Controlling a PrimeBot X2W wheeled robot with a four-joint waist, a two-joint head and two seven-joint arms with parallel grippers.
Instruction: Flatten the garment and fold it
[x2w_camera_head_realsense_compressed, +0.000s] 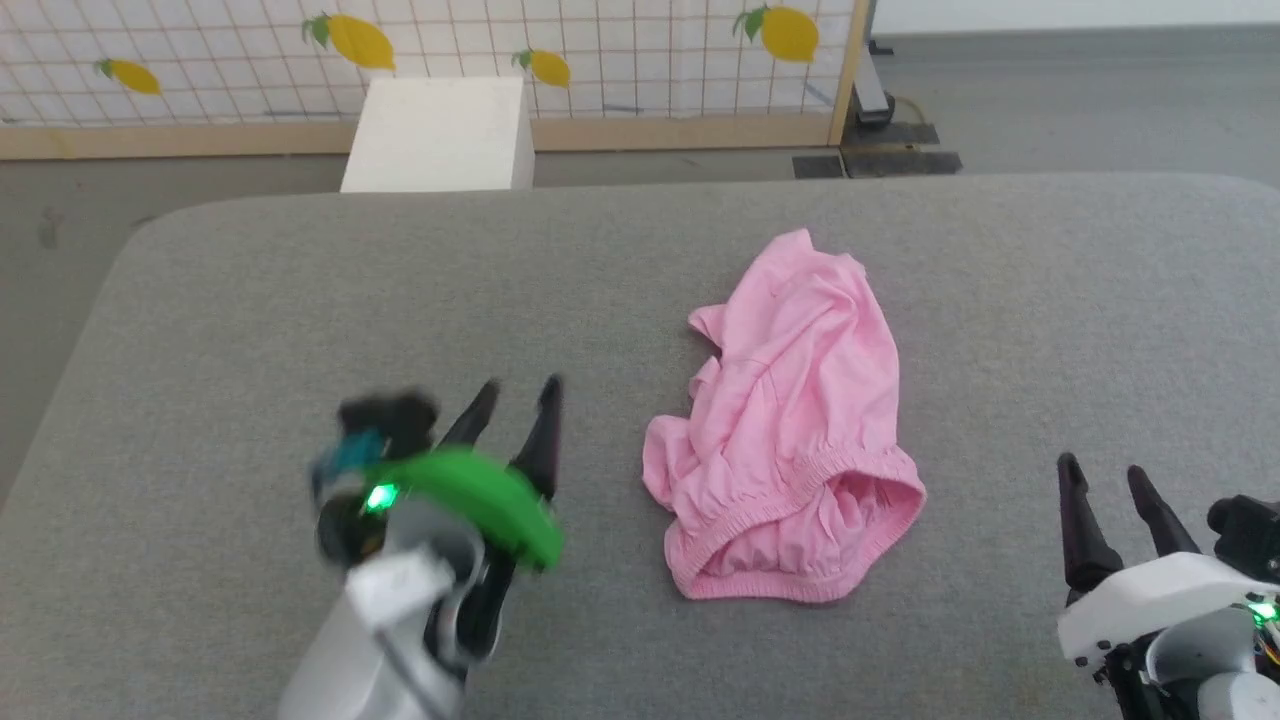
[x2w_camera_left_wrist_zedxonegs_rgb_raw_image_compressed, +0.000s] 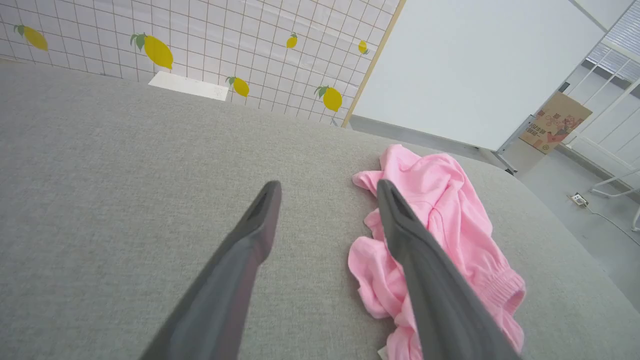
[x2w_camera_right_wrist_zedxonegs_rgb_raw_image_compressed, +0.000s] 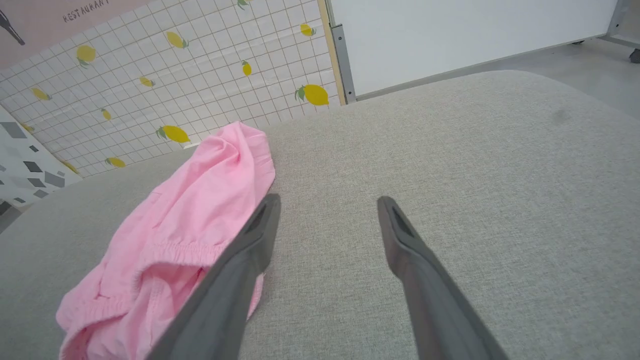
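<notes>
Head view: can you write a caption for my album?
A crumpled pink garment lies on the grey surface between the open left gripper and open right gripper.

Garment (x2w_camera_right_wrist_zedxonegs_rgb_raw_image_compressed: 190, 220) cut by bottom edge in wrist views; left fingers (x2w_camera_head_realsense_compressed: 543, 430) blurred

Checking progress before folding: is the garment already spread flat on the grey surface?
No, the garment lies bunched and deeply wrinkled, with layers heaped over one another.

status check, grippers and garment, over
Left gripper open, empty. Right gripper open, empty. Garment crumpled on grey surface, untouched, between them. Nothing in the way.
</notes>
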